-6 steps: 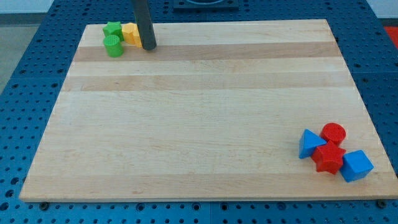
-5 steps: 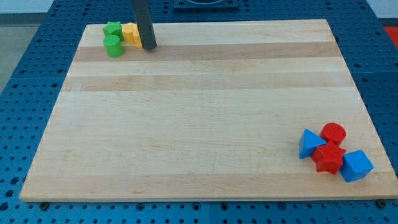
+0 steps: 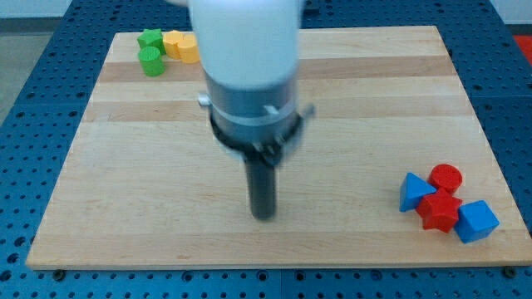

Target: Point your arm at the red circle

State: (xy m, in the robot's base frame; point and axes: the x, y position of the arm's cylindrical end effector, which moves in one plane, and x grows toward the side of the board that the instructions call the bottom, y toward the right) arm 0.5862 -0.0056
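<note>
The red circle [image 3: 445, 177] is a short red cylinder at the view's lower right, on the wooden board [image 3: 357, 100]. It touches a red star [image 3: 439, 211] below it and a blue triangle [image 3: 411, 191] to its left. A blue cube [image 3: 476, 221] sits at the right of the star. My tip [image 3: 263, 216] is on the board near the bottom middle, well to the left of the red circle and apart from all blocks. The arm's white and grey body fills the top middle of the view.
At the view's top left a green star [image 3: 150, 38], a green cylinder [image 3: 151, 61] and yellow blocks [image 3: 181, 46] cluster together, partly cut off by the arm. A blue perforated table [image 3: 33, 75] surrounds the board.
My tip has left the yellow blocks at the top left and moved down and right to the bottom middle of the board. The arm's body now shows in view. No block has moved.
</note>
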